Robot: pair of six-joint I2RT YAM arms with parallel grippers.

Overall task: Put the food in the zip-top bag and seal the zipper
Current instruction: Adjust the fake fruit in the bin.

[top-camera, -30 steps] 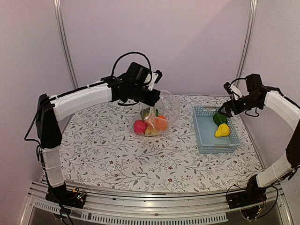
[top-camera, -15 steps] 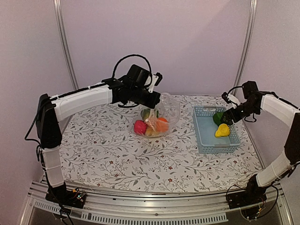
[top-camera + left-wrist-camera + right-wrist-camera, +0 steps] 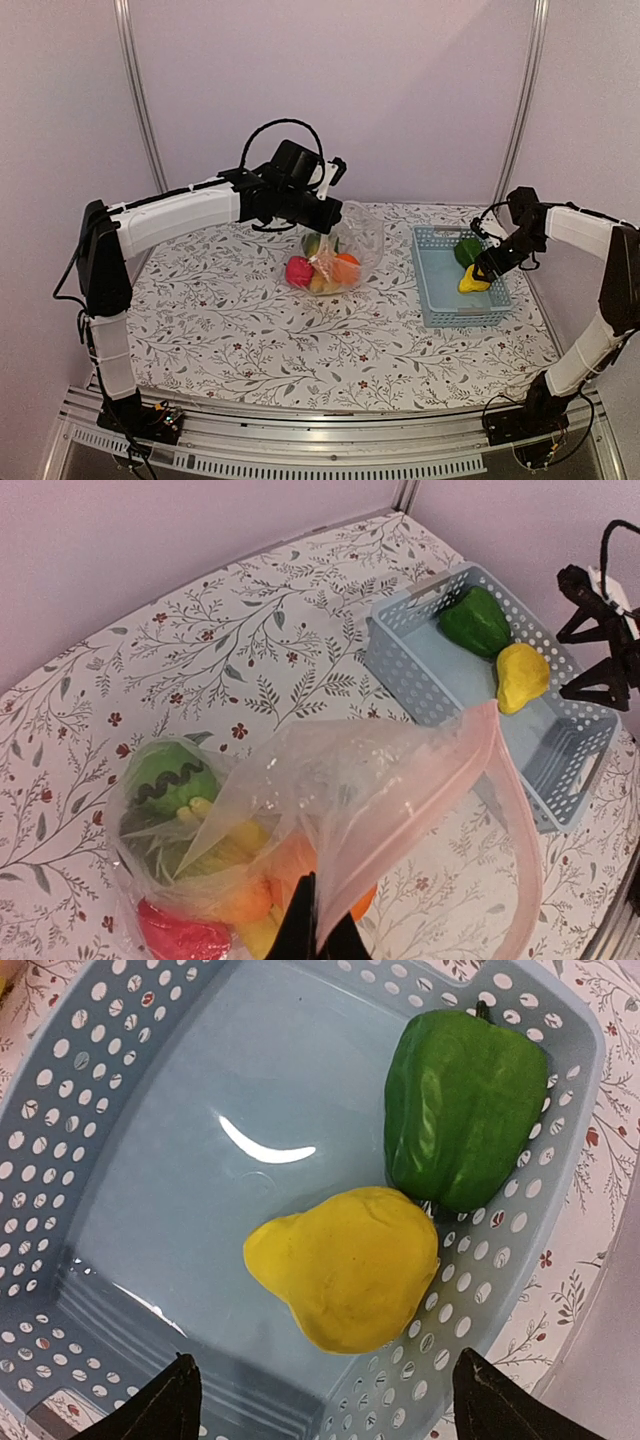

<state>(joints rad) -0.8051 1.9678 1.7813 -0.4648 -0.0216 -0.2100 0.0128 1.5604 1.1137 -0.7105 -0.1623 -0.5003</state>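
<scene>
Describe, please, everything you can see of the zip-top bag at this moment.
The zip-top bag is clear, crinkly plastic with a pinkish strip along its mouth edge. The mouth is lifted and gaping, its edge pinched in the shut jaws of the left gripper. The bottom rests on the floral table, left of the blue basket and apart from it. Inside lie a green piece, a red-pink piece, an orange piece and yellow pieces.

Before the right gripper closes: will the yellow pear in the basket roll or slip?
Probably slippery: the yellow pear looks smooth and rounded. Unlikely to roll far: it lies on its side, beside the green pepper, near the basket wall.
</scene>
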